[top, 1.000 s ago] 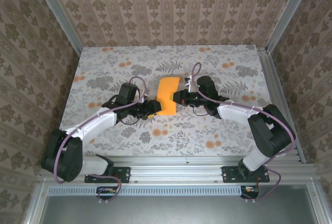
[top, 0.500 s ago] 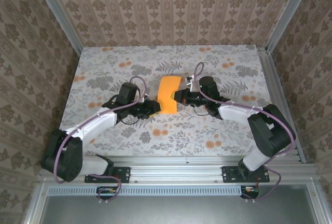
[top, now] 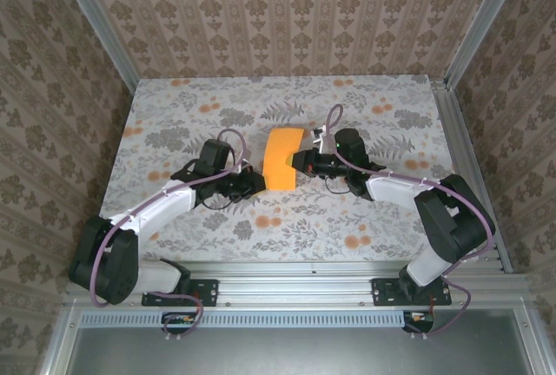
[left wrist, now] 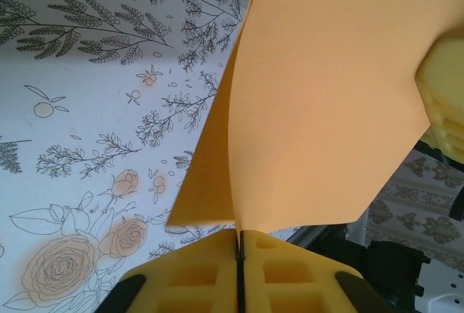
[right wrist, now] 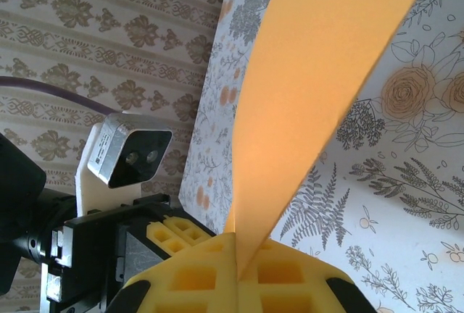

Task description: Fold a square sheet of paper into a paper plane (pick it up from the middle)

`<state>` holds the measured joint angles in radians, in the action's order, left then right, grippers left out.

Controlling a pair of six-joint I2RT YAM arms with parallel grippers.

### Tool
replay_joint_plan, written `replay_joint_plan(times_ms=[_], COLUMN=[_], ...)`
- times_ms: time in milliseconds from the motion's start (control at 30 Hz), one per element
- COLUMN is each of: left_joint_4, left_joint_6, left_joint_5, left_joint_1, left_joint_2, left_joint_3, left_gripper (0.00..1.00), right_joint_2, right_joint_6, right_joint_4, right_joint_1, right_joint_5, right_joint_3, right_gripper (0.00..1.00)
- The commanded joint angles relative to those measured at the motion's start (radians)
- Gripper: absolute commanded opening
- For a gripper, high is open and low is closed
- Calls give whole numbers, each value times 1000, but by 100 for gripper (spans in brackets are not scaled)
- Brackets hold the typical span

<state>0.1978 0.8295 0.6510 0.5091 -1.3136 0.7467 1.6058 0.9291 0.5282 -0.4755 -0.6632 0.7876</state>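
Top external view, mid-frame: left pincer (top: 257, 183) is closed on the lower-left corner of the orange square sheet of paper (top: 280, 158), right pincer (top: 298, 161) clamps its right edge, the sheet bowed above the floral surface (top: 174, 115).

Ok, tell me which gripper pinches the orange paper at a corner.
The left gripper: it clamps the square sheet of paper at its near left corner, while the right gripper pinches midway along the right edge.
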Motion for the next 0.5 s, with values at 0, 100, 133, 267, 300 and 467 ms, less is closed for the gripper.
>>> replay_joint_plan(times_ms=[0, 100, 133, 267, 300, 467], left_joint_4=[29, 34, 34, 13, 1, -44], left_joint_6=[-21, -21, -19, -7, -2, 9], left_joint_5=[-1, -34, -35, -48, -50, -63], left_joint_1=[-4, 0, 5, 28, 33, 67], left_joint_2=[-6, -7, -9, -38, -47, -120], left_joint_3=[26, 15, 11, -7, -12, -15], left_gripper=[4, 0, 0, 0, 0, 0], right_joint_2=[28, 41, 46, 75, 81, 119], right_joint_6=[0, -32, -39, -70, -77, -123], right_joint_4=[26, -17, -26, -55, -63, -106], right_joint_1=[4, 1, 0, -5, -6, -9], right_joint_5=[-24, -14, -12, -1, 3, 23], right_joint_3=[-18, -11, -11, -17, -19, -30], right_gripper=[0, 0, 0, 2, 3, 6])
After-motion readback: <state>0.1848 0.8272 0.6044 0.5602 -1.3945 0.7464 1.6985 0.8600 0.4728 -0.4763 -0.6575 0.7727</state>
